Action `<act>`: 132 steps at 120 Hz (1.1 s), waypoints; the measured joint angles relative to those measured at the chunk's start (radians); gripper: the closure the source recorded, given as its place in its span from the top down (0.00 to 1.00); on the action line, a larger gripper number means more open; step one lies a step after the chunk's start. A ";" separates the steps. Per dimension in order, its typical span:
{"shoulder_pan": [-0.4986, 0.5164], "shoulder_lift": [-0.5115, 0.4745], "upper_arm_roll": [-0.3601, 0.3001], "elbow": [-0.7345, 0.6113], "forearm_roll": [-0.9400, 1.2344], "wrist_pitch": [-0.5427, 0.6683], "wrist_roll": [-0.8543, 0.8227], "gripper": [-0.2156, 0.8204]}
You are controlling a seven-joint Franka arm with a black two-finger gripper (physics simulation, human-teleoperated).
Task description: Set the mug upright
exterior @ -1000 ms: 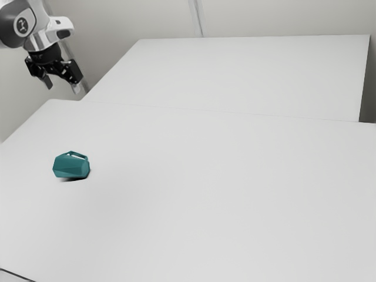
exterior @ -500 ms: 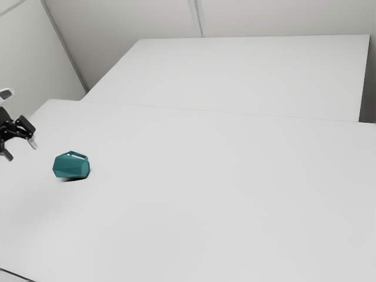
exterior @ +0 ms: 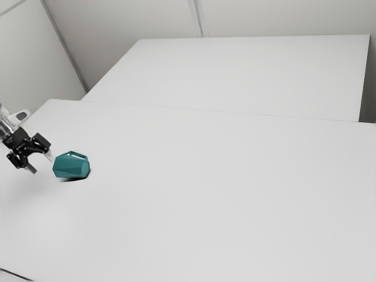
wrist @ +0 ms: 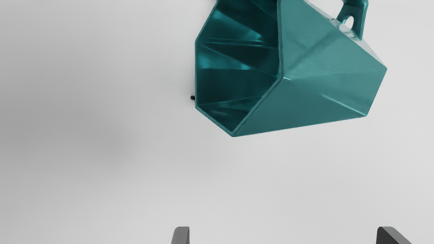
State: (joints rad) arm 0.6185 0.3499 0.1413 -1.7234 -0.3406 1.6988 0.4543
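The gripper (exterior: pixel 40 164) is open, its two fingers set wide apart, and it holds nothing. In the wrist view a stretch of table separates its fingertips from the mug (exterior: pixel 71 166). In the exterior view the gripper is just beside the mug, on the exterior view's left, its fingers pointing down. Half a second ago it was farther to the exterior view's left, partly cut off by that edge; a second ago it was high up at the far left. Since then it has come down and closer to the mug.

The mug, teal and faceted, lies on its side on the table (exterior: pixel 205 205), toward the exterior view's left, in the same spot and pose as in both earlier pictures; it has not been set upright. Its handle (wrist: pixel 357 17) is on the upper side in the exterior view. The wrist view looks partly into its open mouth, which faces toward one finger's side, with the base toward the other's. A small dark speck (wrist: pixel 192 97) shows by the rim; what it is, I cannot tell.

Beyond the table, on the far side, is another white surface (exterior: pixel 235 70), with a pale wall (exterior: pixel 282 17) behind it. A thin dark line (exterior: pixel 16 274) crosses the near left corner of the exterior view.
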 joint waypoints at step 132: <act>-0.011 0.163 0.014 0.094 -0.328 0.062 0.332 0.79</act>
State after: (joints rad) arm 0.6077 0.5129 0.1550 -1.6299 -0.6686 1.7611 0.7861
